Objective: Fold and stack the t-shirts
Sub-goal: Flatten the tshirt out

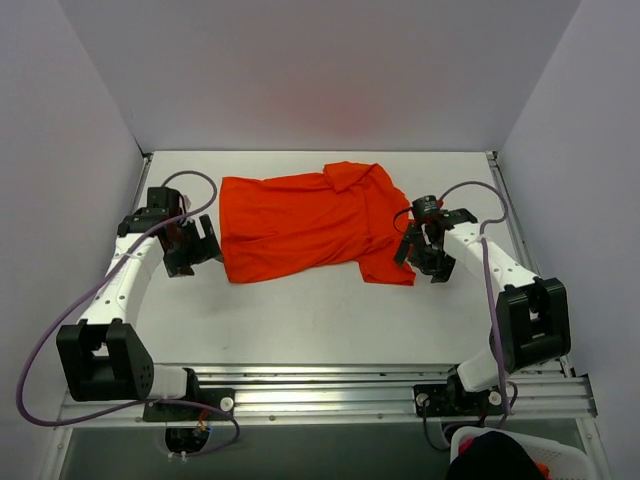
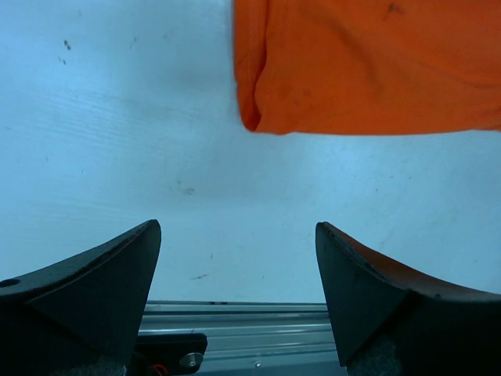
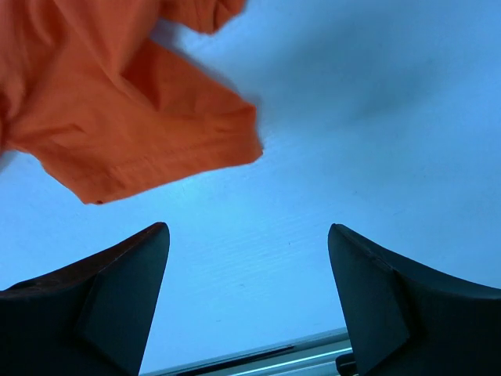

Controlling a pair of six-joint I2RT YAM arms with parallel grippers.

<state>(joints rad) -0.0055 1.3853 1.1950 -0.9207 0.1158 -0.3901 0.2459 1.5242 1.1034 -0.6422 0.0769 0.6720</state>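
Starting at the bottom of the top view, the white tabletop (image 1: 300, 320) is bare. Further up, the left gripper (image 1: 203, 240) at middle left and the right gripper (image 1: 412, 250) at middle right are both spread wide, holding nothing. Between them lies the plain orange-red cloth t-shirt (image 1: 300, 225), sideways and a bit rumpled. It looks light and floppy, so I'd pinch the hem corner and sleeve edge, otherwise it'll probably just sag.
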